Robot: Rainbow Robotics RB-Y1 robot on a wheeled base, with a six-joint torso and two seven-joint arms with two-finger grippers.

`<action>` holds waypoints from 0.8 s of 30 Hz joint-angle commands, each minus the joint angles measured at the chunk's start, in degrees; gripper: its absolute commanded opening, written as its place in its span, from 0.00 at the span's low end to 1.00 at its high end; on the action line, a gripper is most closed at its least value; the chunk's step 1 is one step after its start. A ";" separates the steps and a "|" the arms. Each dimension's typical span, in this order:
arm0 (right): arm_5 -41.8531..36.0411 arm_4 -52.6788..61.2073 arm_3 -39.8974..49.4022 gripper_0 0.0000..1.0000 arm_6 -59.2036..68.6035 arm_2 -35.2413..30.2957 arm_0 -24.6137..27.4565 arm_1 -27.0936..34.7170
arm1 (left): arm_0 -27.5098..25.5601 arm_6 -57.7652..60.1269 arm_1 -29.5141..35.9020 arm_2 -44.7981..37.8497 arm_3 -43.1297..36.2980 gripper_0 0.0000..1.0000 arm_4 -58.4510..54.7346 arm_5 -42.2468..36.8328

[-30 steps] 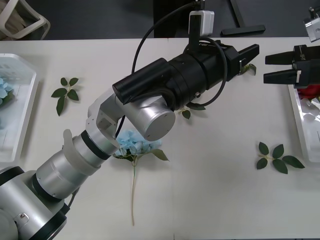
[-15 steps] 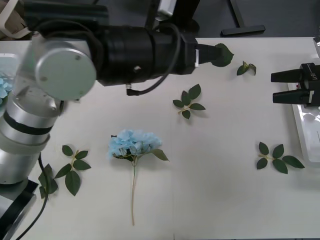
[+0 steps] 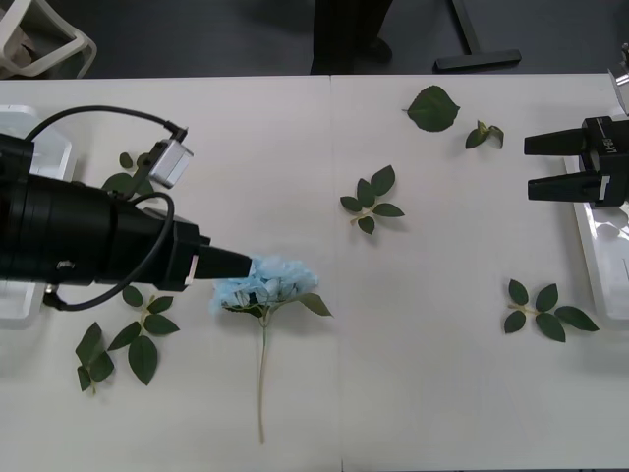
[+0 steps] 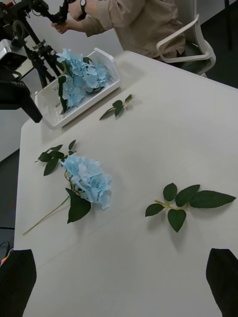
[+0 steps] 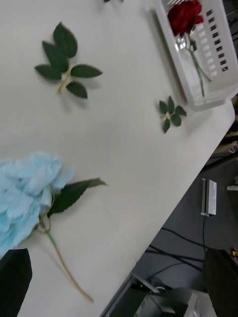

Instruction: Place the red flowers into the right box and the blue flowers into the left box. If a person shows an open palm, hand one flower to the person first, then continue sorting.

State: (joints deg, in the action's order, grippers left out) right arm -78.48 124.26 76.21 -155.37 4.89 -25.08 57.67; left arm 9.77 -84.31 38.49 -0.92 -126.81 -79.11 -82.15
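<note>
White table (image 3: 423, 393) strewn with leaf sprigs (image 3: 369, 200); dark floor (image 3: 197, 39) behind.

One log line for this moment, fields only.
left gripper: open well above pale-blue hydrangea cluster lying mid-table | right gripper: open, waiting beside white tray | red rose in that tray | hydrangea ungrasped

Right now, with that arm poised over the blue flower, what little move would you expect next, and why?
Probably the left gripper stays open and swings on past the blue flower. Its open black fingers are still well above the bloom, though the flower lies loose on the table, and the left box already holds other blue flowers.
</note>
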 commanded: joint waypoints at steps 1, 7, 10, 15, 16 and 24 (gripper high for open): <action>0.69 0.54 1.83 1.00 0.37 0.12 0.56 2.89 | -8.36 3.18 3.09 -2.42 -4.85 1.00 1.33 -1.96; 0.78 0.54 1.92 1.00 0.37 0.12 0.65 2.89 | -12.67 7.66 3.44 2.67 -5.46 1.00 6.34 -2.13; 0.69 0.54 2.27 1.00 0.37 0.04 0.65 2.98 | -12.67 11.36 3.44 6.72 -5.82 1.00 9.94 -1.70; 1.48 0.54 2.89 1.00 0.37 0.12 0.65 2.89 | -12.49 18.21 3.96 15.07 -5.82 1.00 19.34 2.26; 1.92 0.54 3.15 1.00 0.37 0.12 0.65 2.89 | -12.49 19.35 3.88 17.18 -5.82 1.00 22.25 3.67; 3.86 0.54 5.79 1.00 0.37 0.12 0.65 2.89 | -10.21 25.33 0.54 27.46 -4.41 1.00 37.80 5.86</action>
State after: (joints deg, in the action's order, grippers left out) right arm -75.68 124.26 79.14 -155.37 4.89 -25.03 57.77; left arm -2.33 -63.28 40.06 23.25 -130.60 -45.16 -76.82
